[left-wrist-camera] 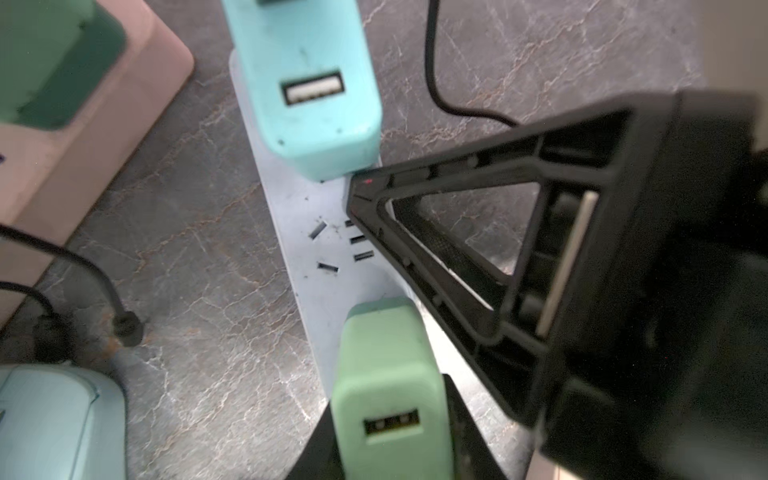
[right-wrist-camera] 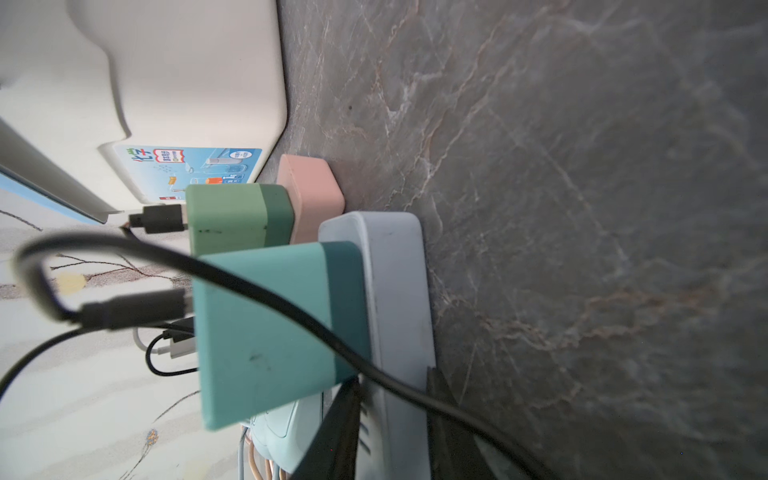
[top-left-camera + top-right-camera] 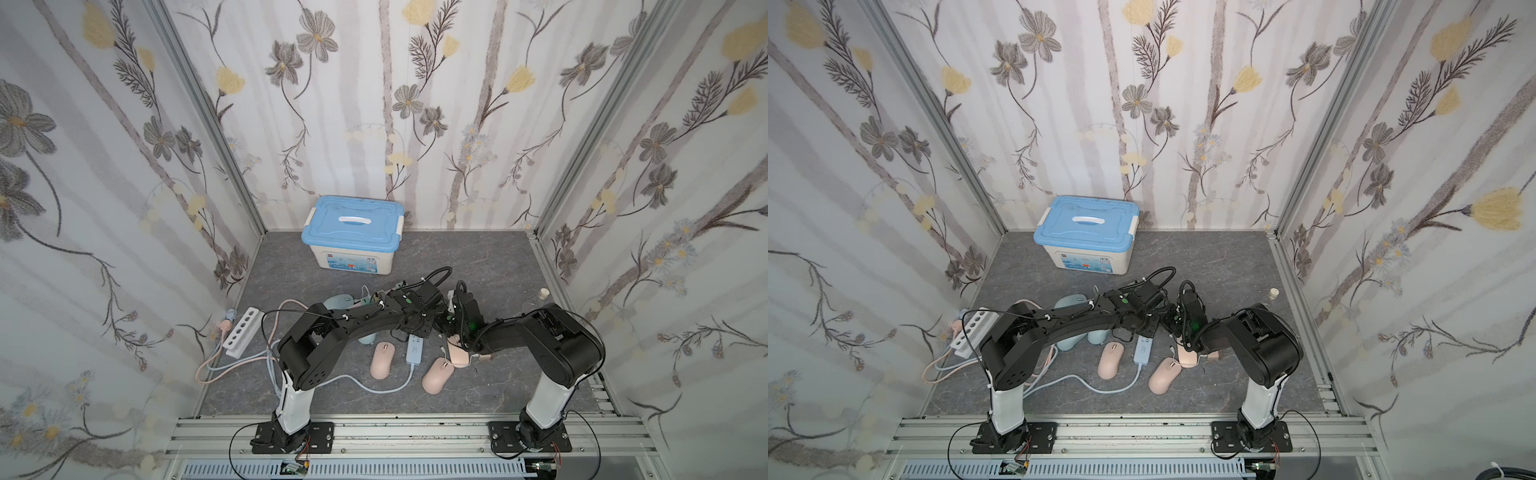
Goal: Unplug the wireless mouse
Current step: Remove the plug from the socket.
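**Pin strip, pull straight**

On the grey marbled table (image 3: 519, 270), find the long pale blue plastic power strip (image 1: 299, 208) mid-table, the pale blue oval wireless mouse (image 3: 338, 301) nearer the left edge. Press the right gripper onto the strip — then ease from the teal cube charger (image 2: 266, 324) its black USB cable (image 2: 133, 309). Check the hold of the right gripper (image 2: 392, 378) — impossible to tell.

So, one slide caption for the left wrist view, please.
Teal charger and light-green charger, visible USB ports empty, on a pale power strip; right gripper finger alongside.
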Action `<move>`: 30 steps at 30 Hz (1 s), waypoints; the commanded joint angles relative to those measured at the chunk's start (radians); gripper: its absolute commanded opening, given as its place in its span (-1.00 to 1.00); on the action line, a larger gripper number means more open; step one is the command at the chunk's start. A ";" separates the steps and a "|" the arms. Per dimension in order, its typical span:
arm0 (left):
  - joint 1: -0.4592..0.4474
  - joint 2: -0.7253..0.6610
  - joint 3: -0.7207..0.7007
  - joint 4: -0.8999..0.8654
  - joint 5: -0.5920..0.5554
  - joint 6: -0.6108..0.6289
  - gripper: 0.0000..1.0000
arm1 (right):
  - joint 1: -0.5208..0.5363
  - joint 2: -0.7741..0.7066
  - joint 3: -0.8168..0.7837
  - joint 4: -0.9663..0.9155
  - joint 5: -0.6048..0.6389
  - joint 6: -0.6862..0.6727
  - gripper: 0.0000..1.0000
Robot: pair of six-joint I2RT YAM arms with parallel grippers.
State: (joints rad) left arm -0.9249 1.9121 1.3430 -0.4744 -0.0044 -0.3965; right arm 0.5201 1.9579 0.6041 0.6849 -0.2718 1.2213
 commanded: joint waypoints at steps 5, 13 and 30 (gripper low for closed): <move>-0.012 -0.017 0.033 0.136 0.154 0.059 -1.00 | 0.018 0.033 0.000 -0.110 0.011 0.002 -0.50; 0.012 0.101 0.255 -0.181 0.239 -0.001 -1.00 | 0.023 0.035 0.002 -0.108 0.008 0.002 -0.49; 0.007 0.037 0.136 0.033 0.233 0.004 -1.00 | 0.027 0.033 0.000 -0.107 0.007 0.014 -0.49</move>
State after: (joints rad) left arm -0.9104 1.9324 1.4014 -0.5331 0.0120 -0.4061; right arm 0.5373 1.9766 0.6067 0.7200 -0.2394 1.2259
